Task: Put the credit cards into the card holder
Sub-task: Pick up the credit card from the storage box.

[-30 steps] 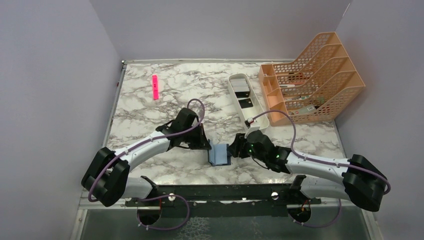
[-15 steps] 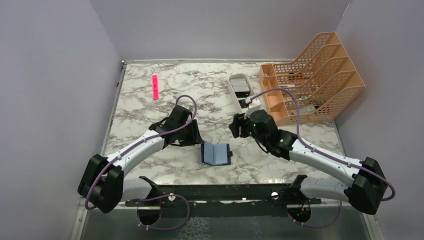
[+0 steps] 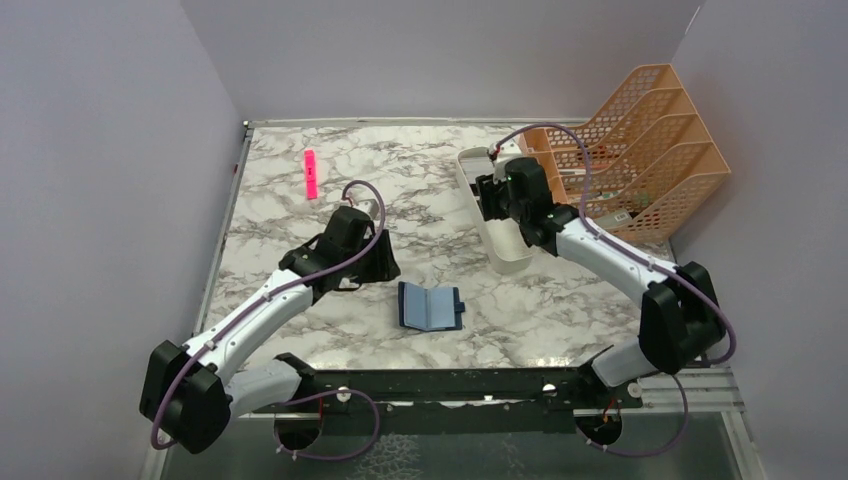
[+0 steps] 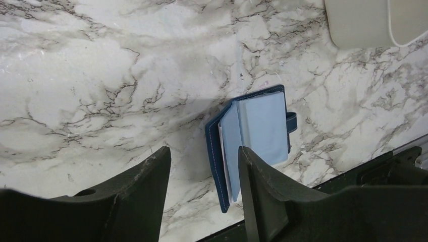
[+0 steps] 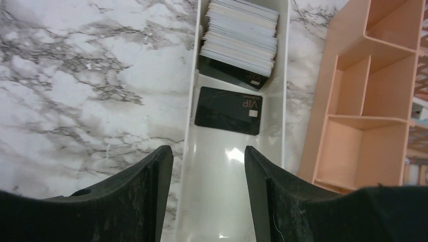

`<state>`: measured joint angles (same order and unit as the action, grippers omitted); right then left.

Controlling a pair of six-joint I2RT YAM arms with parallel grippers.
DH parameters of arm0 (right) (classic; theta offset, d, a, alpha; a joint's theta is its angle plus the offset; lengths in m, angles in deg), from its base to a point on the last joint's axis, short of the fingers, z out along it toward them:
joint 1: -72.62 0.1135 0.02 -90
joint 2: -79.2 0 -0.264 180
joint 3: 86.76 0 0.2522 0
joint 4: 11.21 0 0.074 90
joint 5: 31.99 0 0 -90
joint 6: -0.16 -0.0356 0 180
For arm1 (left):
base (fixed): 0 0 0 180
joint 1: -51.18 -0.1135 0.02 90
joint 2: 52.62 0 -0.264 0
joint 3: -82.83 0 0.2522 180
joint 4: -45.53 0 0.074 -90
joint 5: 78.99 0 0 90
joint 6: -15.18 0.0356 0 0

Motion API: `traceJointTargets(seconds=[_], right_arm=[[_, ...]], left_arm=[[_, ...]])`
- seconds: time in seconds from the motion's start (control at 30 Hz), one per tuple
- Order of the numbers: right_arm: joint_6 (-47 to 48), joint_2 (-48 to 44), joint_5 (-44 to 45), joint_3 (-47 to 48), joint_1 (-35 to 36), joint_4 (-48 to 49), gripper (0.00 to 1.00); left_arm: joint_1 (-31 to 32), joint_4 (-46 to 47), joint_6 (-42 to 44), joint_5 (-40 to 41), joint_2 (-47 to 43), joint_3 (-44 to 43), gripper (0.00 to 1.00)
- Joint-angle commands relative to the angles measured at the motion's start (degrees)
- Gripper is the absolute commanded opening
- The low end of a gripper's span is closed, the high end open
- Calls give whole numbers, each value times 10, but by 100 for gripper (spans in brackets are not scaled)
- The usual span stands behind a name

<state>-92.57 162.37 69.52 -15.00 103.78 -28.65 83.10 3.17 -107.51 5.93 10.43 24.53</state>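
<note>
Navy card holder (image 4: 252, 146) is lying open on the marble table (image 4: 101, 75), near the left gripper (image 4: 204, 151), whose jaws are standing apart, empty. Right gripper (image 5: 208, 151), also open and empty, is hovering over the credit cards (image 5: 229, 110) in the white tray (image 5: 212, 212) (thin, lying flat): a pinch may be slipping off.

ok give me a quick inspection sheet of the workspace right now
surface: marble-pattern table, no spills seen
job's things: card holder lies open on the table; black card and card stack in the white tray
clutter: pink marker, orange file rack
grippers: left gripper open, empty, apart from the card holder; right gripper open, empty, above the tray
cables: purple cable looped on each arm, no snag seen
surroundings: plain walls
</note>
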Motion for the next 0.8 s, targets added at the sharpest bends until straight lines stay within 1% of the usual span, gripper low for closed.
traceJointTargets(seconds=[0.0, 0.1, 0.17, 0.2, 0.27, 0.3, 0.4, 0.43, 0.5, 0.6, 0.77], right_arm=[[142, 61, -65, 51, -44, -10, 59], [229, 80, -134, 59, -69, 7, 58], [303, 87, -161, 51, -73, 26, 59], [339, 92, -171, 49, -73, 32, 60], [423, 105, -188, 46, -76, 44, 61], [445, 115, -194, 50, -78, 48, 62], [490, 155, -226, 84, -92, 27, 62], [508, 167, -236, 92, -93, 26, 62], [537, 191, -238, 103, -96, 38, 62], [570, 227, -242, 138, -101, 19, 62], [625, 261, -267, 157, -104, 43, 62]], left_arm=[[-1, -4, 44, -28, -20, -25, 57], [-1, -3, 63, -28, -36, -27, 59], [-1, -2, 71, -34, -49, -30, 62], [-1, -1, 76, -37, -54, -31, 67], [-2, -2, 87, -40, -64, -36, 79], [-2, -1, 92, -39, -70, -38, 83], [-2, 0, 101, -27, -85, -38, 91], [-2, -1, 102, -20, -90, -37, 98], [-1, -1, 103, -8, -100, -35, 99], [-2, -1, 104, -2, -121, -33, 99], [-1, -1, 106, 25, -153, -31, 99]])
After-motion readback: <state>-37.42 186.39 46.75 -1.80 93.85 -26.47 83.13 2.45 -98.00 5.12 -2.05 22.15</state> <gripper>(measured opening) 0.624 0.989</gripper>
